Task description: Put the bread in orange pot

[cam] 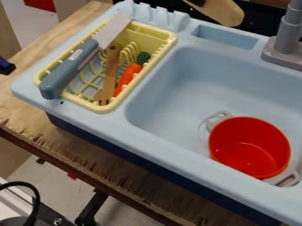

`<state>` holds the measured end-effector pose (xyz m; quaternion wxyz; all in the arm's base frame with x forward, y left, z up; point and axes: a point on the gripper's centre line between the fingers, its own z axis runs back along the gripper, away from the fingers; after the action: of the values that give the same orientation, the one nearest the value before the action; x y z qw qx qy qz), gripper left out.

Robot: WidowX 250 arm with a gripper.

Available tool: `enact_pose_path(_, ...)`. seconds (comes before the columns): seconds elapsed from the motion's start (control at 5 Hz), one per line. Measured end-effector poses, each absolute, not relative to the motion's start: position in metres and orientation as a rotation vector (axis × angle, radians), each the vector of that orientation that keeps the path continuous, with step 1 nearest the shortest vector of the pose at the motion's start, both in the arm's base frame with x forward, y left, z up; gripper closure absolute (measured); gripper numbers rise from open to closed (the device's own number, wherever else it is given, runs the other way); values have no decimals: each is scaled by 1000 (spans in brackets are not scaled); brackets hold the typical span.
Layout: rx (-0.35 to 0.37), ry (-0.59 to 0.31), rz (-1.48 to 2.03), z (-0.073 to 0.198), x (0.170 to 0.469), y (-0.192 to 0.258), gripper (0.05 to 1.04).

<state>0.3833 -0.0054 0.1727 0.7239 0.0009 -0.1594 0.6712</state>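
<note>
The orange pot [251,145] sits in the sink basin [171,88], mouth up — well placed, I judge, for a release from above. What I take for the bread [225,12] is at the top edge, by what looks like my gripper [196,2]; whether that is wide, narrow or holding it, I can't tell. The knife [68,68] lies over the drying rack [149,40] — probably too long to nest beside the carrot [127,77].

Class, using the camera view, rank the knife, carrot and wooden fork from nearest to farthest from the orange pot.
1. Carrot, right side of the yellow rack.
2. Wooden fork, left of the carrot.
3. Knife, over the rack's left edge.
</note>
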Motion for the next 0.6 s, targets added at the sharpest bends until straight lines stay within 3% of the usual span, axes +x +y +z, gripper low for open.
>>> enact_pose_path(0.4,-58,-346,1390,184,340,-11,628)
enact_pose_path(0.6,-72,-296,1312,179,313,-24,628)
